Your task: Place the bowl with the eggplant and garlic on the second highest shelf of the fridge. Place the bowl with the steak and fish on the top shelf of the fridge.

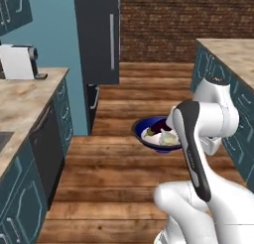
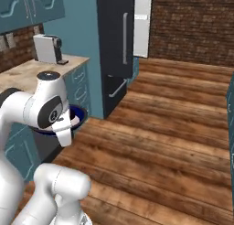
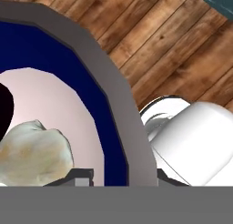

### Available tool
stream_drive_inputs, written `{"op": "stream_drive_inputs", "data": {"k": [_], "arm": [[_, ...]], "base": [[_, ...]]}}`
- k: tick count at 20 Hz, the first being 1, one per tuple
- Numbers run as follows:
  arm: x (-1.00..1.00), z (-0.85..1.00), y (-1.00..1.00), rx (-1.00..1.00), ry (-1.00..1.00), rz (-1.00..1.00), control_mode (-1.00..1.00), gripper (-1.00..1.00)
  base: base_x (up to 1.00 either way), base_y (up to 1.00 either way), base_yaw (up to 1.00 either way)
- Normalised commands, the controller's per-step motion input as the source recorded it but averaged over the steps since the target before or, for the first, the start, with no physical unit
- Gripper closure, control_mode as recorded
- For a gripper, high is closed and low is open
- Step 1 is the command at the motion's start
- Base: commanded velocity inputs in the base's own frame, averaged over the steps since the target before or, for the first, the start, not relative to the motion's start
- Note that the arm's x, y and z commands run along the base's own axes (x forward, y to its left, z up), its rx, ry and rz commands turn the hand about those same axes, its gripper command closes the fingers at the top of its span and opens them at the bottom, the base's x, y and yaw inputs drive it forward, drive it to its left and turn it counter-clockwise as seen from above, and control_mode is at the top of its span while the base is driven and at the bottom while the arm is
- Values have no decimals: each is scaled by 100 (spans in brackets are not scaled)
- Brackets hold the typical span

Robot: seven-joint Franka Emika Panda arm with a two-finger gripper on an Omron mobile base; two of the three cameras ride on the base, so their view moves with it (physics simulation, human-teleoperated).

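Item: blue bowl [image 1: 155,134], carried above the wooden floor [image 1: 124,173]. Pincer [image 3: 119,175] clenched on the bowl's grey rim, one finger inside the wall and one outside, apparently to keep it level in transit. Contents, just inward of the pincer: pale garlic [image 3: 34,150]; dark eggplant [image 1: 159,124] beyond, long axis not discernible. Fridge [image 1: 99,34] well ahead, door open.
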Motion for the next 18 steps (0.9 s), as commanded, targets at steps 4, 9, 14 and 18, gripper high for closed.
{"op": "stream_drive_inputs", "data": {"k": [4,9,14,18], "arm": [[0,0,0,0,0,0,100,100],[0,0,0,0,0,0,100,100],[0,0,0,0,0,0,100,100],[0,0,0,0,0,0,100,100]], "base": [[100,-85,-26],[100,-76,-26],[100,-41,-16],[100,-30,-10]]}}
